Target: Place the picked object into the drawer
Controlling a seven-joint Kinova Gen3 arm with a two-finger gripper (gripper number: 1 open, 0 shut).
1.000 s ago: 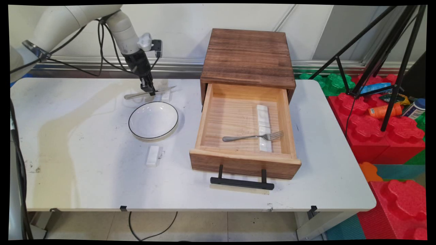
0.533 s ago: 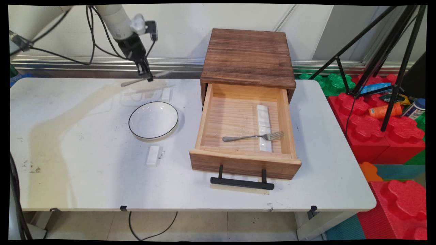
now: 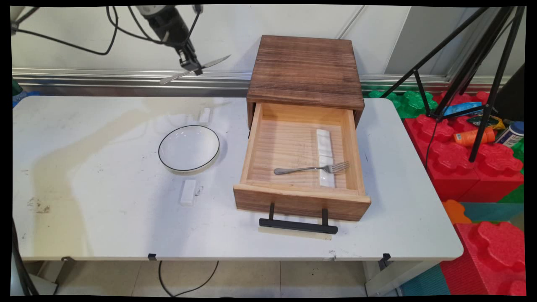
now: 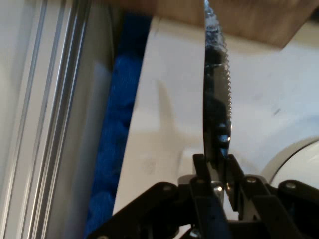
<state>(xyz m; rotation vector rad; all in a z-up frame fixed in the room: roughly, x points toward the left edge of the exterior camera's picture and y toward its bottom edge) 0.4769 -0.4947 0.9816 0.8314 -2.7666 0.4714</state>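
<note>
Steel knife [image 3: 195, 70], serrated along one edge, is clamped between the fingers of the pincer [image 3: 192, 66] and held in the air above the tabletop's [image 3: 105, 201] far edge, blade tilted upward toward the wooden drawer box [image 3: 305, 71]. Below it, near the far edge, lie a small white block [image 3: 204, 115] and a black-rimmed white bowl [image 3: 188, 148]. The open drawer [image 3: 300, 167] holds a fork [image 3: 312, 168].
</note>
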